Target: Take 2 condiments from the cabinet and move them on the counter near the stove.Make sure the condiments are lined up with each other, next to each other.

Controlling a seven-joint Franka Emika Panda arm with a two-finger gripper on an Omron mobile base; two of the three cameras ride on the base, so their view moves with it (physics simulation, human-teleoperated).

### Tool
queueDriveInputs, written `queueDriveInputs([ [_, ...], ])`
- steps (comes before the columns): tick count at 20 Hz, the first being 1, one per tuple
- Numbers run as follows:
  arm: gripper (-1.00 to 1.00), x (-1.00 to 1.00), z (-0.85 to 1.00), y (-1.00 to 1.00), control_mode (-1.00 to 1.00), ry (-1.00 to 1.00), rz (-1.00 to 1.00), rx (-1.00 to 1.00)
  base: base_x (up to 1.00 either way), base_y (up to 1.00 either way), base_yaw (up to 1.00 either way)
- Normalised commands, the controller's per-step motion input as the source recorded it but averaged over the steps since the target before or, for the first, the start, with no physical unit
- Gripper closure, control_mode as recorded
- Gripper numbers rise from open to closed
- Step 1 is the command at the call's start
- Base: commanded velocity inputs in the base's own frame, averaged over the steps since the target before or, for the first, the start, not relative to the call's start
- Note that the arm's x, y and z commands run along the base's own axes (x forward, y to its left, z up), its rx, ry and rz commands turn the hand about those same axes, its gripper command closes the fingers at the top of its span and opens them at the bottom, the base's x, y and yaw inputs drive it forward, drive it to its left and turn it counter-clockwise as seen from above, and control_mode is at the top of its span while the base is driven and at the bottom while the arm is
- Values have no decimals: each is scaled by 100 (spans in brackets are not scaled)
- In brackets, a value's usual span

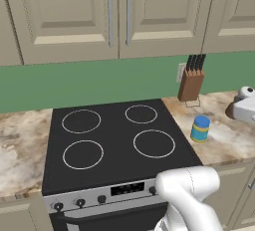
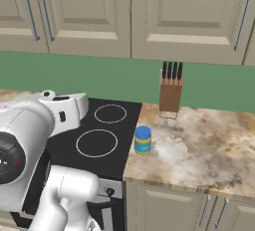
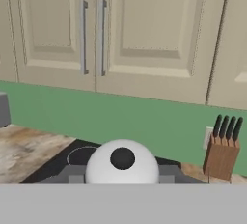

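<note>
Blue jar with its yellow band stands upright on the tan marbled worktop, just to the right of the stove and near the cooktop's right front ring burner. In the right base view the same jar sits close to the seam where the black glass meets the stone, apart from everything else on the surface. A wooden knife block stands farther back on the worktop against the green wall, well behind the jar.

The white arm rises from the base in front of the oven, its big elbow joint bulging low in the left base view. From there it reaches up and over toward the right side of the scene, with the wrist held level above the worktop at the right edge of that view. The hand camera looks roughly horizontally at the cream cabinet doors, the green wall and the knife block, so the hand is pointed at the back wall rather than down. The end effector's fingers stand wide apart; whether anything sits between them cannot be told.
</note>
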Motion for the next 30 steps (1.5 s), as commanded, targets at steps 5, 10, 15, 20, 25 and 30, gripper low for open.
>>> queueDriveInputs([
  [5,100,21,-22,-6,-100,0,4,0,0,0,0],
  [10,100,8,-33,-13,-100,0,5,0,0,0,0],
  [15,100,3,-37,-18,-100,0,2,0,0,0,0],
  [20,100,8,-29,-17,-100,2,0,0,0,0,0],
  [25,100,3,-38,-27,-100,1,0,-4,0,0,0],
  [30,100,1,-52,-35,-100,0,0,-3,0,0,0],
])
